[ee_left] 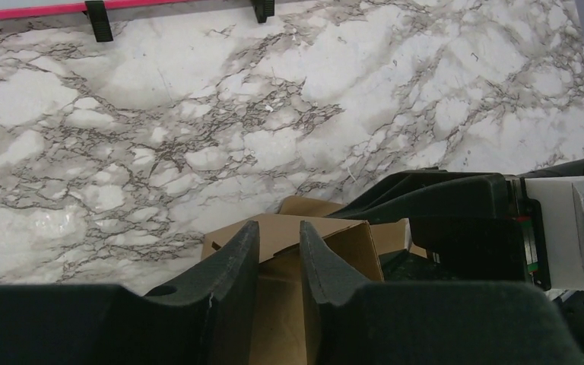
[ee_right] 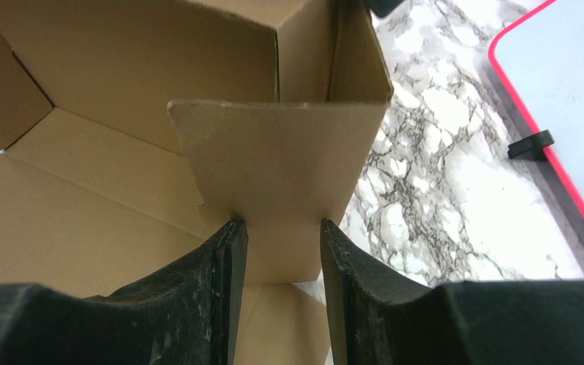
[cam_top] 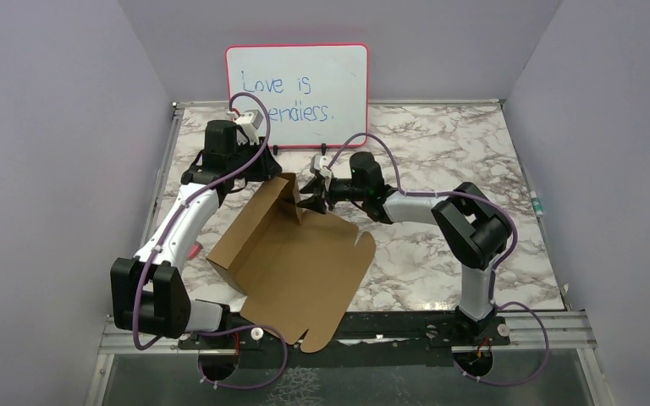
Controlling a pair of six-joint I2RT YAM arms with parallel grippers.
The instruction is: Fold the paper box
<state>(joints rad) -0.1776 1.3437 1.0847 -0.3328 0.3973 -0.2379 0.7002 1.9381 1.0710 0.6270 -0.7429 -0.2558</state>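
The paper box (cam_top: 296, 254) is a brown cardboard sheet lying part-folded at the table's middle, with its far-left wall and far corner standing up. My left gripper (cam_top: 281, 179) is at that raised corner. In the left wrist view its fingers (ee_left: 239, 251) stand a narrow gap apart over the cardboard (ee_left: 350, 243), so the left gripper (ee_left: 278, 225) is nearly shut. My right gripper (cam_top: 311, 199) reaches the same corner from the right. The right gripper (ee_right: 282, 222) is open, its fingertips against a small end flap (ee_right: 274, 152) that stands in front of the box's corner (ee_right: 122, 68).
A pink-framed whiteboard (cam_top: 296, 85) with blue writing stands at the table's back edge, close behind both grippers, on black clip feet (ee_left: 100, 19). The right arm's black body (ee_left: 464, 220) is right beside the left gripper. White marble tabletop (cam_top: 440, 152) lies to the right.
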